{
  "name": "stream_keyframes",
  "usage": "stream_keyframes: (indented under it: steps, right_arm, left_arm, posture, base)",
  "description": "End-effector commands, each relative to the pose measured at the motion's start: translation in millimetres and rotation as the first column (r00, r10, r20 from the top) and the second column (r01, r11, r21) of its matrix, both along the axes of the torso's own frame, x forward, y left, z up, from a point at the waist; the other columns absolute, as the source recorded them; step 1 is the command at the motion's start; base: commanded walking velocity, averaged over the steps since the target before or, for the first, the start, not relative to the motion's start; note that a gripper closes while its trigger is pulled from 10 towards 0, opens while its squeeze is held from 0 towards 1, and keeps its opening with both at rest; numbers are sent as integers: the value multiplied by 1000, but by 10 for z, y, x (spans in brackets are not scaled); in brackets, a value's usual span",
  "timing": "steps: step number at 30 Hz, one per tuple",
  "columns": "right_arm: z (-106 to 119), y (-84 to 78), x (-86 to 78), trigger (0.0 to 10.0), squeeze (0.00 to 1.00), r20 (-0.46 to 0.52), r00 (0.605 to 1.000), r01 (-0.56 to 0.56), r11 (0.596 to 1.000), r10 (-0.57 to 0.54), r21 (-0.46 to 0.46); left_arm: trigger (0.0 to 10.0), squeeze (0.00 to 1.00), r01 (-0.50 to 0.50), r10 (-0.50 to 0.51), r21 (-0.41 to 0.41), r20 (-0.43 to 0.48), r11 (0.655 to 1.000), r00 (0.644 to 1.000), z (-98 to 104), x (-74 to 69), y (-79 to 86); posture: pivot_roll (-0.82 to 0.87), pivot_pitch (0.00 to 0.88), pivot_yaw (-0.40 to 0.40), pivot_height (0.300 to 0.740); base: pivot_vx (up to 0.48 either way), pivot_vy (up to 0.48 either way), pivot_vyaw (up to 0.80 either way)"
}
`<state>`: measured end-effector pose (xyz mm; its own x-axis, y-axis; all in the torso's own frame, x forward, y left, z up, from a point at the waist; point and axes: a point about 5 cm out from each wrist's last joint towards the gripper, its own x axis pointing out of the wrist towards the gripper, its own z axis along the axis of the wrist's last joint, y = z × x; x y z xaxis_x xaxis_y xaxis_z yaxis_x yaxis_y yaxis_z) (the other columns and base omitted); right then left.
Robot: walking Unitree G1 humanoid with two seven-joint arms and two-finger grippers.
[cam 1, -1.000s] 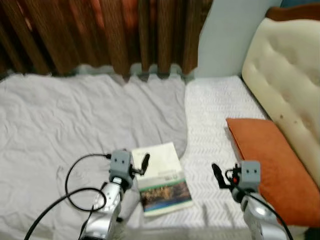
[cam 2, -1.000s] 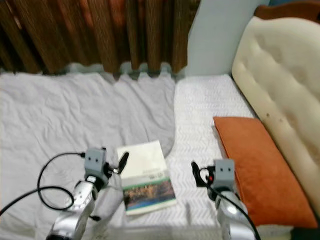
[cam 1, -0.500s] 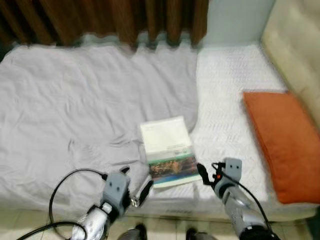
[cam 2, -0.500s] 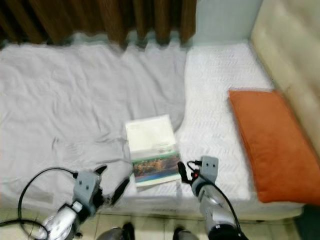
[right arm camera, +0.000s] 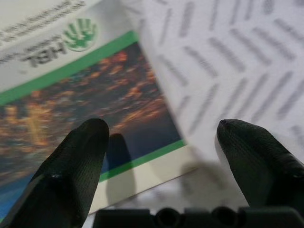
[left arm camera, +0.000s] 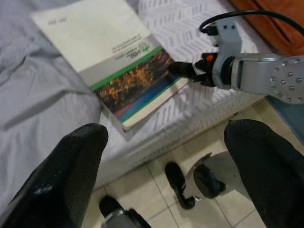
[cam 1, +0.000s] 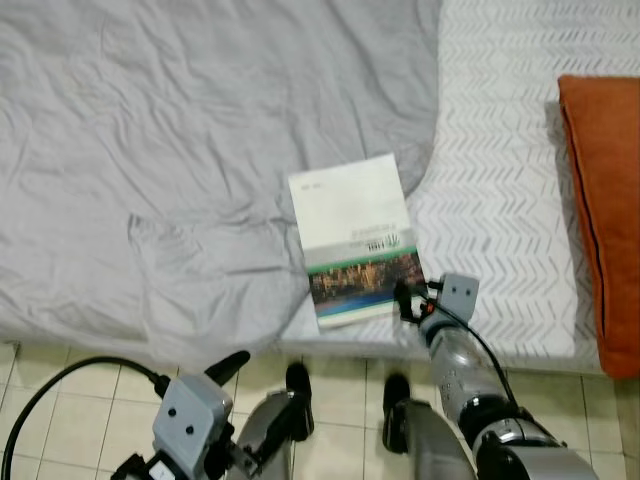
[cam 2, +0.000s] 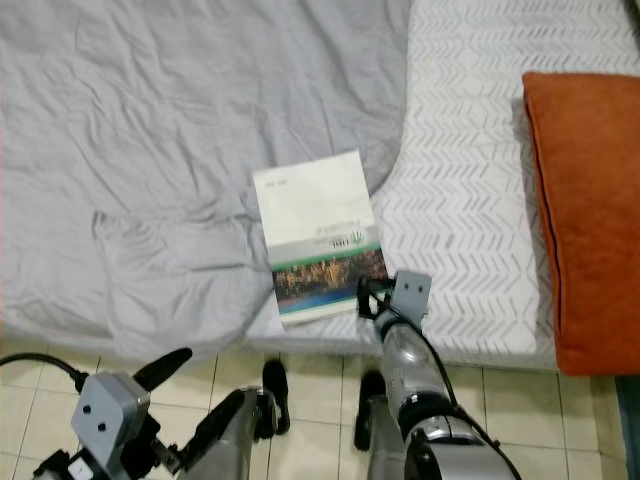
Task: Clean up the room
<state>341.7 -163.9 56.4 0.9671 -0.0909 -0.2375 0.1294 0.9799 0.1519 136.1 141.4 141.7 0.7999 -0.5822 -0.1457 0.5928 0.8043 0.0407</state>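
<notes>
A paperback book (cam 1: 356, 238), white with a green stripe and a city photo, lies flat near the bed's front edge, partly on the grey sheet (cam 1: 190, 120). My right gripper (cam 1: 404, 298) is open at the book's near right corner. In the right wrist view one finger (right arm camera: 71, 164) hovers over the cover (right arm camera: 71, 90) and the other over the white mattress (right arm camera: 228, 52). My left gripper (cam 1: 252, 402) is open and holds nothing, high over the tiled floor in front of the bed. Its wrist view looks down at the book (left arm camera: 102, 54) and the right gripper (left arm camera: 183, 70).
An orange pillow (cam 1: 605, 200) lies along the right side of the white chevron mattress (cam 1: 500, 200). The bed's front edge runs across the view, with beige floor tiles (cam 1: 60, 400) below it. My own black feet (cam 1: 297, 385) stand on the tiles.
The camera has tilted down, so the bed's edge and floor now show. My right gripper has reached the book's near corner. My left arm has moved out over the floor in front of the bed.
</notes>
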Motion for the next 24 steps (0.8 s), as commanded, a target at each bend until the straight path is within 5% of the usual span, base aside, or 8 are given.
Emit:
stream_keyframes:
  steps: [1,6,11,24]
  right_arm:
    - [-175,-59,-120,10000,0,-68,997,34,999,-36,-29]
    - [-126,-80,-75,10000,0,-58,998,34,999,-36,-34]
    - [-128,3,-35,10000,0,-86,995,63,977,-47,205]
    - [-129,254,0,10000,0,-117,993,38,922,8,386]
  left_arm:
    - [10000,0,-5,4,-8,-62,1000,998,-13,-105,-11]
    - [10000,0,-21,19,-21,-94,1000,995,16,-192,-32]
    - [10000,0,-17,12,-31,-131,999,991,40,-294,-55]
    - [10000,0,-39,36,-17,-160,999,987,4,-334,-46]
  posture:
    - [239,655,131,740]
    - [258,653,137,740]
    - [272,665,145,740]
    - [273,671,134,740]
  base:
    - [0,0,0]
    - [0,0,0]
    - [0,0,0]
    - [0,0,0]
